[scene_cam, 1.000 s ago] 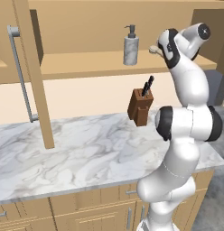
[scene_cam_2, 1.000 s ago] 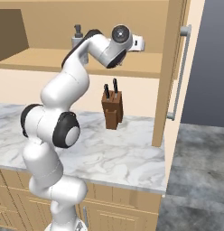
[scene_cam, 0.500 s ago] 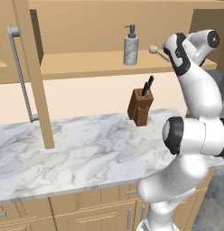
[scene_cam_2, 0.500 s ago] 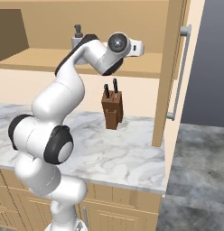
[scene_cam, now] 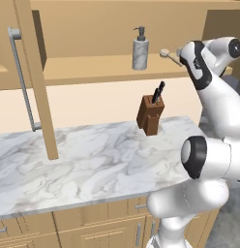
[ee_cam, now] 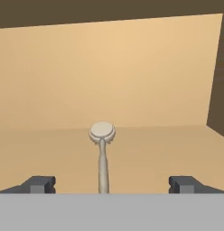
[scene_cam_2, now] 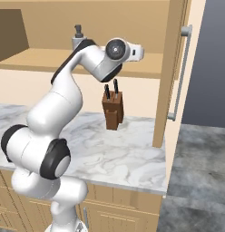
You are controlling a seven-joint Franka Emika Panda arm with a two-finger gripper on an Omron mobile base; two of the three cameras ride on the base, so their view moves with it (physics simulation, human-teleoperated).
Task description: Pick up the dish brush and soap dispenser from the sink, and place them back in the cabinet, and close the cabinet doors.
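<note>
One dish brush (ee_cam: 102,149) is lying on the shelf of the cabinet (scene_cam: 93,70), its thin pale handle running toward 6 o'clock between the fingertips (ee_cam: 39,184); the gripper (ee_cam: 112,185) is standing wide open, touching nothing. One marbled cylindrical soap dispenser (scene_cam: 140,50) is standing upright at the brush's 9 o'clock. One brown wooden knife block (scene_cam: 151,114) is sitting on the veined marble counter (scene_cam: 83,164). Two panelled cabinet doors (scene_cam: 37,72) are hanging open.
</note>
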